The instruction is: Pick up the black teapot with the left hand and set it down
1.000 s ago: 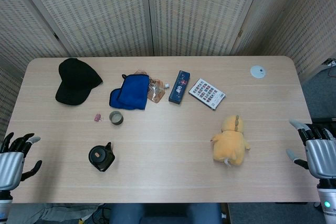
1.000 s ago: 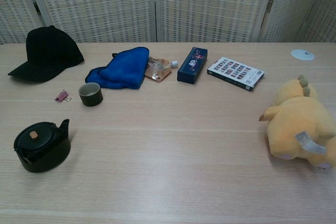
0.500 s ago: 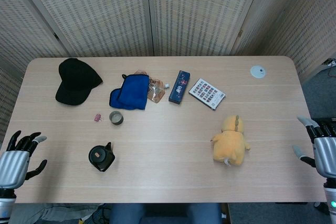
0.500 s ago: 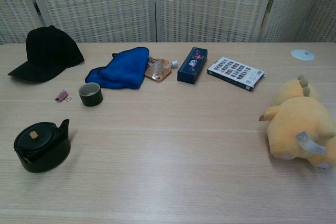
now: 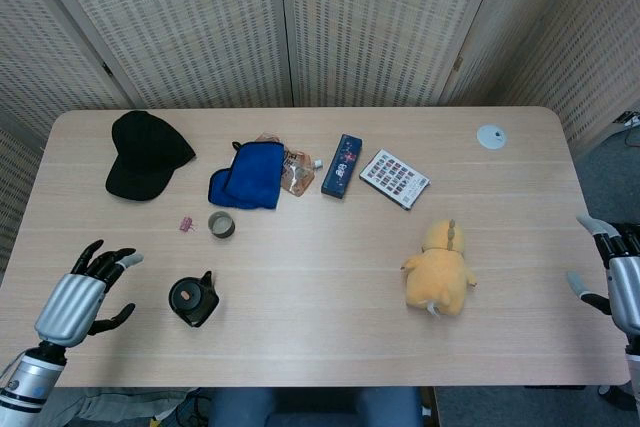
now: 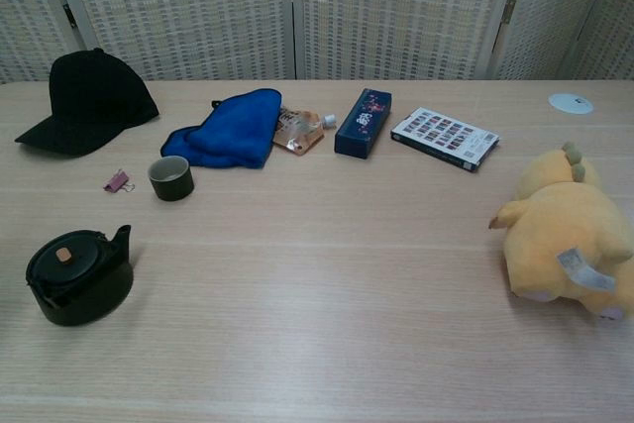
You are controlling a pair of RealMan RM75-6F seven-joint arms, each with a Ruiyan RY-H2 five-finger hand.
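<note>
Reaching Toward the Teapot

Your left hand (image 5: 85,292) hovers empty with fingers spread, near the squat black lidded teapot (image 5: 193,299) standing upright on the pale wooden table (image 5: 320,327). Your right hand (image 5: 618,282) hovers by the table's right edge, fingers apart, holding nothing.

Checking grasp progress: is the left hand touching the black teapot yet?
Apart. The head view shows bare table between the left hand, fingers spread, and the black teapot. The chest view shows the teapot standing alone.
</note>
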